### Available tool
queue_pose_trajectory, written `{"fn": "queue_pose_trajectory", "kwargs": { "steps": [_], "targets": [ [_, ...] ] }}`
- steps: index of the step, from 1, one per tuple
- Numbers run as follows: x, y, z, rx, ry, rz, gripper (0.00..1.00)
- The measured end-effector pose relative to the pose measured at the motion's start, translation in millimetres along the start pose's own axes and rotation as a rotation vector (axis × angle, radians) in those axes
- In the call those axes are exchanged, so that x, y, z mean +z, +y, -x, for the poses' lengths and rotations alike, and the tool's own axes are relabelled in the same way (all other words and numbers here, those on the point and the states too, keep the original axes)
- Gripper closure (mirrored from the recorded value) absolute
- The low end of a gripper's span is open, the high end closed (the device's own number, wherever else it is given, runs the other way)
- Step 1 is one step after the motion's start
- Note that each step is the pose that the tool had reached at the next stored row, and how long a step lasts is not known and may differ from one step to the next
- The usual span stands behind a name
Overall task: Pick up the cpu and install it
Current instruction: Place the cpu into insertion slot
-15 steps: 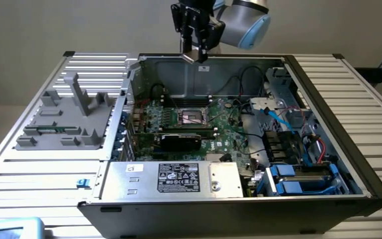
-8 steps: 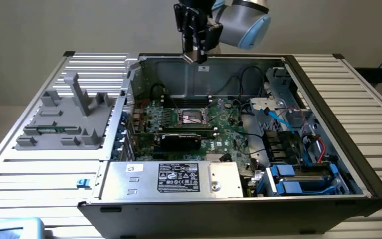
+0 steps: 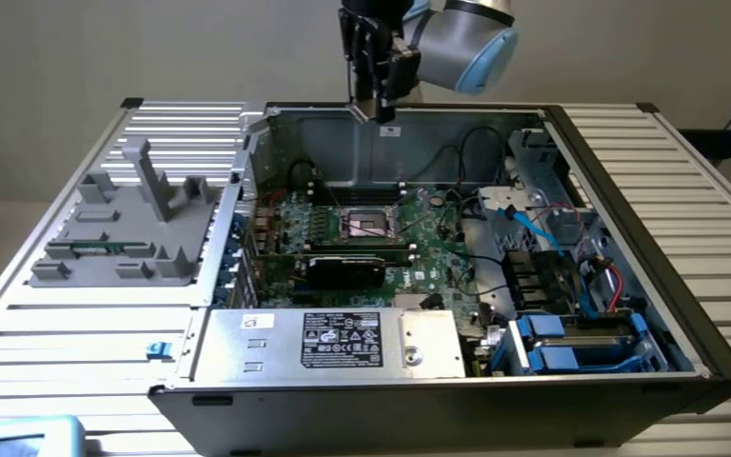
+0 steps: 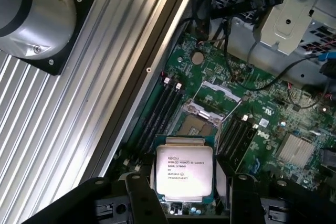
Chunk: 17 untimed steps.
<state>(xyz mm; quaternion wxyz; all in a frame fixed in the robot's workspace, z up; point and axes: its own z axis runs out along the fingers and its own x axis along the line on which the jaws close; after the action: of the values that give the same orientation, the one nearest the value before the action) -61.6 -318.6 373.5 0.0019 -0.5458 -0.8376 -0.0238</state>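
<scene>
Exterior view: we note the gripper (image 3: 376, 112) hanging high over the far rim of the open case (image 3: 681, 286), well above the board (image 3: 436, 252). The socket (image 3: 368, 222) stands open at the middle of the board. A black card (image 3: 346, 269) sits just in front of it and a silver box (image 3: 340, 343) at the near edge. A grey tray (image 3: 118, 233) lies on the table (image 3: 61, 333), at the exterior view's left of the case

Wrist view: we find the gripper (image 4: 186, 190) pinching the cpu (image 4: 184, 171) by two opposite edges, a black finger (image 4: 140, 198) on each side. The cpu is level, its printed metal top toward the camera. It is held clear of the board (image 4: 268, 121) and apart from the socket (image 4: 202, 116), whose frame is raised. Memory slots (image 4: 165, 103) run beside the socket
</scene>
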Motion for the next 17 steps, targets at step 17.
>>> {"fn": "queue_pose_trajectory", "kwargs": {
  "steps": [17],
  "targets": [
    [2.3, -0.1, 0.1, 0.184, -0.0068, 0.0056, 0.45]
  ]
}}
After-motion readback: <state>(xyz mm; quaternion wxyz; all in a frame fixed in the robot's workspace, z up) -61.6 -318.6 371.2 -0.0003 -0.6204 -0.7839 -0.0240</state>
